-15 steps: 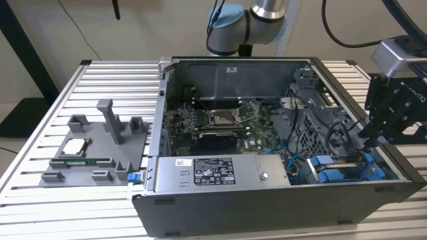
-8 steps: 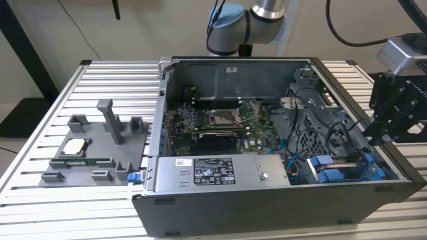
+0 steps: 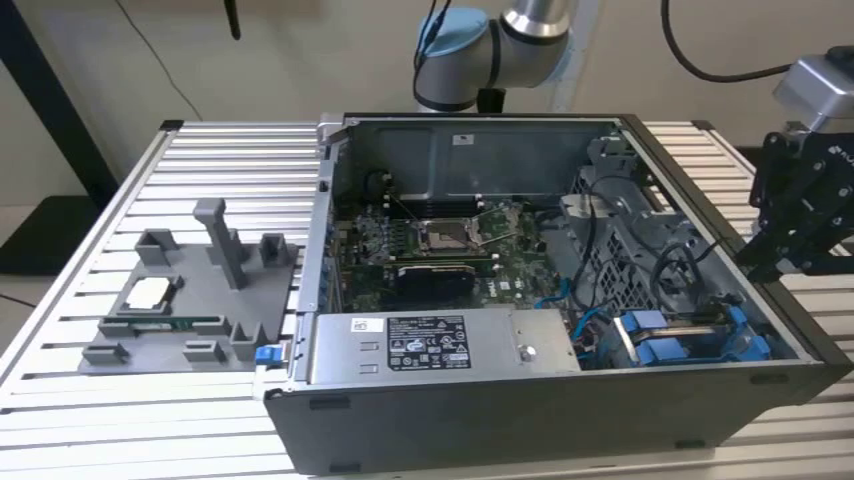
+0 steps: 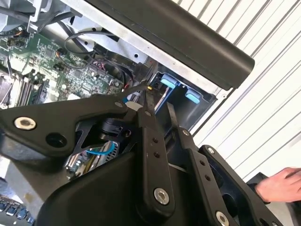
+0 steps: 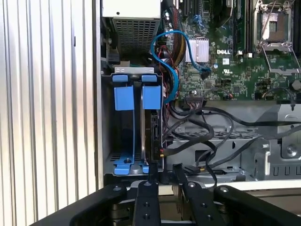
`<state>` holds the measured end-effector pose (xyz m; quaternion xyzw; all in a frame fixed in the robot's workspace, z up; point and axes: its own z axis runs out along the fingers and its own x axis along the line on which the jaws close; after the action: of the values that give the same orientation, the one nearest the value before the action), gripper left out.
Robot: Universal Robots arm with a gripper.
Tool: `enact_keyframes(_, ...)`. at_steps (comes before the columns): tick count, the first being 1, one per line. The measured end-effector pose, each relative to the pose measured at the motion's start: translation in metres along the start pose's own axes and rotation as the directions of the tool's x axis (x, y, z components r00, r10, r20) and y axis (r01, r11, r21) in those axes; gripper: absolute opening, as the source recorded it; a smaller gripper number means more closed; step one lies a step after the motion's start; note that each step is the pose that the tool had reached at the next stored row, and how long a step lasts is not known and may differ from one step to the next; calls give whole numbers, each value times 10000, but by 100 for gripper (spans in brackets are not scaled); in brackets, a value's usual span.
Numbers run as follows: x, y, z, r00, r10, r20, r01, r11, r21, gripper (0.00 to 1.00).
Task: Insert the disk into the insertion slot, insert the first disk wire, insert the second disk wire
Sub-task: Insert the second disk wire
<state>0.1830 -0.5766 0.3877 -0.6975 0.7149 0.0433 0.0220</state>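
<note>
Hovering at the rim of an open computer case [image 3: 561, 420], the arm's black gripper [image 3: 774, 262] hangs just outside the wall on the exterior view's right, close to the insertion slot [image 3: 687, 345]. In the first wrist view the fingers [image 5: 146, 197] stand with a narrow gap and nothing visible between them, their tips over the case's edge at one end of the slot [image 5: 136, 70]. Two bright blue tabs mark the slot. Under the tab nearer the motherboard [image 5: 235, 52], what looks to be the disk [image 5: 153, 127] stands edge-on inside the grey bay, in its blue frame. Black wires [image 5: 211, 136] lie in loops just beside the slot, on the motherboard's side, one yellow-tipped end close to the disk's edge. A blue cable [image 5: 174, 61] arcs from the board toward the slot's far end. The grey power-supply box [image 3: 427, 345] with its white sticker lies in the case next to the slot. A grey fixture tray [image 3: 187, 320] rests on the ribbed metal bench [image 3: 200, 150], beside the case on the exterior view's left. A person's hand [image 4: 280, 184] rests on the bench outside the case in the second wrist view, beyond the gripper [image 4: 159, 98].
</note>
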Motion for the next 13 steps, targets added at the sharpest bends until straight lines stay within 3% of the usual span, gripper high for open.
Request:
enact_keyframes(3, -5, -8, -39, 10000, 1, 0, -1, 10000, -16, 27)
enact_keyframes(13, -11, -16, -58, 10000, 2, 0, -2, 10000, -17, 27)
